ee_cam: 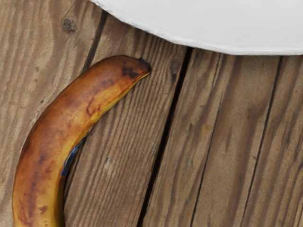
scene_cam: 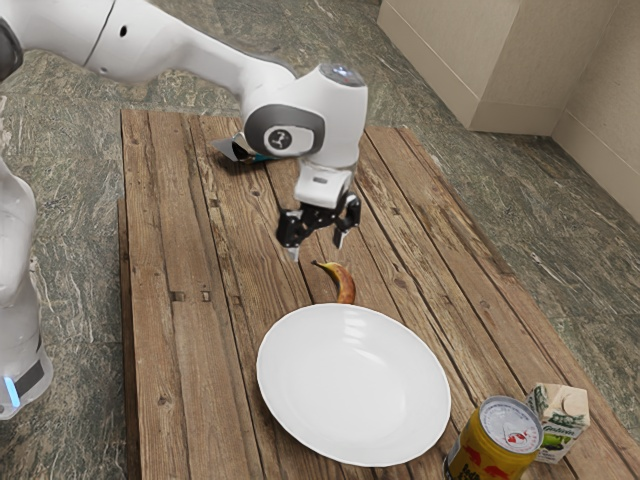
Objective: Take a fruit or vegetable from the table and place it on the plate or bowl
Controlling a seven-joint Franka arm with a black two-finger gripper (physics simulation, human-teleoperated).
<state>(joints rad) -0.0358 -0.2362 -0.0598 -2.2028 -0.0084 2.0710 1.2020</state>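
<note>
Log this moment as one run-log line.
phase: pre-grasp | tool: open, above table near banana | banana: on table, close to plate rim, not touching | grasp: not yet

Object (scene_cam: pixel 236 150) behind arm (scene_cam: pixel 180 45): mostly hidden, kind unclear. Can (scene_cam: pixel 497 440): base cut off at exterior view's lower edge. Carton (scene_cam: pixel 556 420): print too small to read. Wrist view: banana (ee_cam: pixel 61 142), plate (ee_cam: pixel 213 23) cut by edge.

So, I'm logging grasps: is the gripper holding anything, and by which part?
Nothing. The gripper hangs open near the banana, which lies on the table.
</note>
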